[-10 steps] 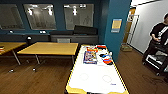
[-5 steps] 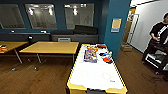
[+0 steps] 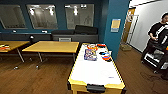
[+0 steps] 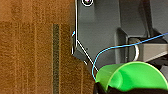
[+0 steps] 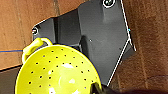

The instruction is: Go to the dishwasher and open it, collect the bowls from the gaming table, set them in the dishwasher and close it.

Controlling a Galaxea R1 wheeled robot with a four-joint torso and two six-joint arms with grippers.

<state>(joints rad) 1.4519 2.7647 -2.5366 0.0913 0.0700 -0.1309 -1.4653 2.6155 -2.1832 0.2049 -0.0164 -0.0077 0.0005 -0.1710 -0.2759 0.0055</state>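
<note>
The gaming table [image 3: 96, 72], white-topped with a yellow frame, stands just ahead in the head view. At its far end lie several coloured bowls [image 3: 106, 56] and a colourful flat pack [image 3: 90, 54]. A green bowl [image 4: 130, 75] hangs over my dark base in the left wrist view, with my left gripper [image 4: 117, 90] shut on its rim. In the right wrist view my right gripper [image 5: 100, 89] is shut on the edge of a yellow perforated bowl with a loop handle [image 5: 57, 72]. The dishwasher is out of view.
Two yellow-topped tables [image 3: 51, 46] stand to the left of the gaming table. A blue pillar [image 3: 115, 27] rises behind its far right corner. A person with a control rig [image 3: 157, 35] stands on the right near a doorway. A dark bench [image 3: 75, 37] lines the back wall.
</note>
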